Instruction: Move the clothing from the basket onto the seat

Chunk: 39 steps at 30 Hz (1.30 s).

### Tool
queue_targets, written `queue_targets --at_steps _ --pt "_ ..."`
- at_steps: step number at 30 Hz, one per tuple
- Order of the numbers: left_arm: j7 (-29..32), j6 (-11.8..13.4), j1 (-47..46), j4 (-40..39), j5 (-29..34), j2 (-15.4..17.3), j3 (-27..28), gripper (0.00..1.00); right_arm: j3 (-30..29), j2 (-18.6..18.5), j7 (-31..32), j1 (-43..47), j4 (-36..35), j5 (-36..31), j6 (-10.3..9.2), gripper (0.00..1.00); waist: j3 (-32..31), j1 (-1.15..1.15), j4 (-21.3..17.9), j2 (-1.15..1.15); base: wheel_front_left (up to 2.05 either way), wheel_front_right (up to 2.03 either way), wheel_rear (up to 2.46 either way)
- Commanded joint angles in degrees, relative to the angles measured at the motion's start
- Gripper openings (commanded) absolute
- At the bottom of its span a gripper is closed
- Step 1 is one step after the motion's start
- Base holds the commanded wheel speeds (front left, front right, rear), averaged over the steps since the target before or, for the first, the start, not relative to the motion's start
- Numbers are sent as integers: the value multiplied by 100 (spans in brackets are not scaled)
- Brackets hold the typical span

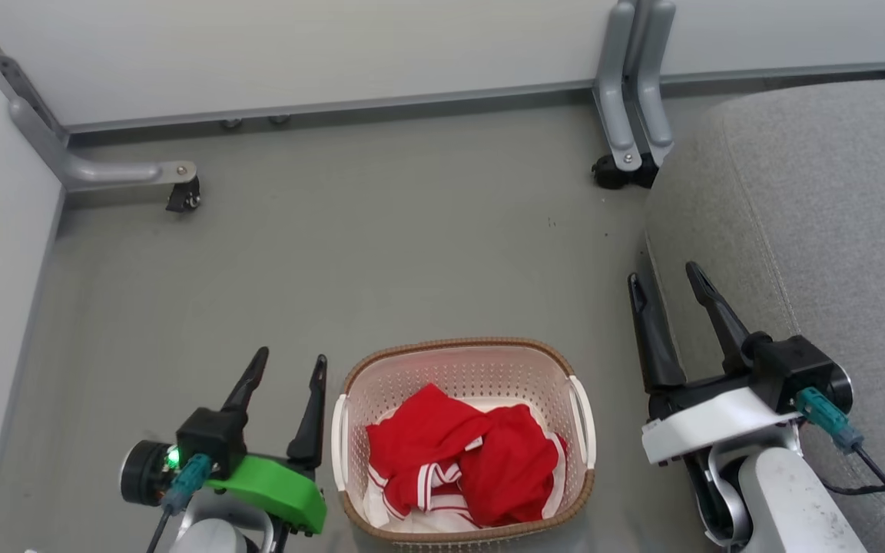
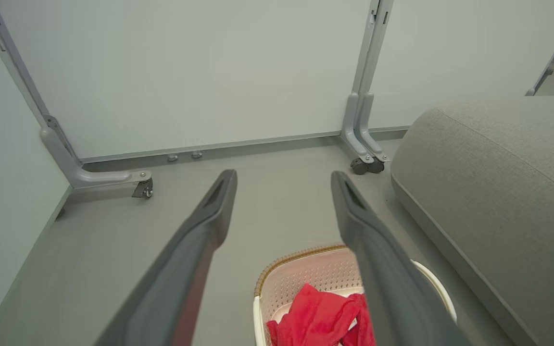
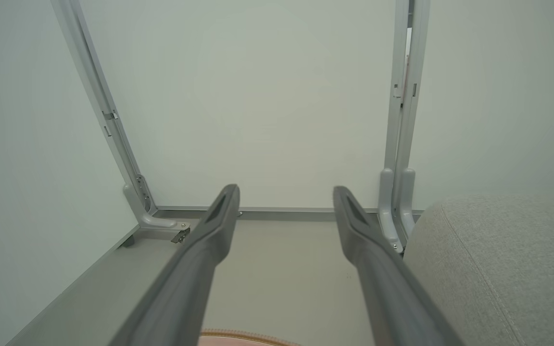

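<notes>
1. Basket [image 1: 459, 343]: cream, perforated, with a brown woven-look rim. It stands upright on the grey floor [image 1: 335, 246], mouth upward. Its white handles sit at the left and right ends, so its longer axis appears to run side to side, from one claw toward the other.
2. Clothing [image 1: 465, 461]: all of it lies inside the basket as one crumpled red heap spread across the bottom. The piece with white stripe trim [image 1: 427, 485] lies toward the basket's near-left corner. The plain red piece [image 1: 515, 468] lies to its right and overlaps it. The heap has no clear long axis.
3. Left claw [image 1: 292, 355]: just left of the basket, outside the rim. Its fingers are parted with nothing between them, and the tips point away from the robot.
4. Right claw [image 1: 663, 273]: right of the basket and apart from it. Its fingers are spread wide and empty, with the tips at the seat's edge.
5. Seat [image 1: 834, 230]: a large grey cushion with a stitched seam, right of the basket and beyond it.
</notes>
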Motion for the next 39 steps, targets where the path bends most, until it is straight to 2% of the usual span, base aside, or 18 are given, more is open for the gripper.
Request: queue_targets --at_steps 1,8,18,28,39 --pt "-1 -3 -217 106 -38 7 -122 100 9 -8 -17 -144 -75 18 0 100 454 0 -173 0 0 0 0" --pt "-1 -3 -972 856 -1 -21 -906 100 46 -5 -17 -577 -379 69 0 100 1290 0 -379 0 0 0 0" --pt "31 -2 -2398 2479 -214 42 -2208 100 100 -3 -17 -1178 -856 200 0 100 2570 0 -727 0 0 0 0" --pt "409 -2 -3740 3731 77 200 -3237 100 152 -2 -17 -1553 -1250 389 0 100 3691 0 -992 0 0 0 0" --pt "932 3 -4639 4642 580 355 -4302 100 267 -1 -17 -1802 -1397 675 0 100 4363 0 -1246 0 0 0 0"
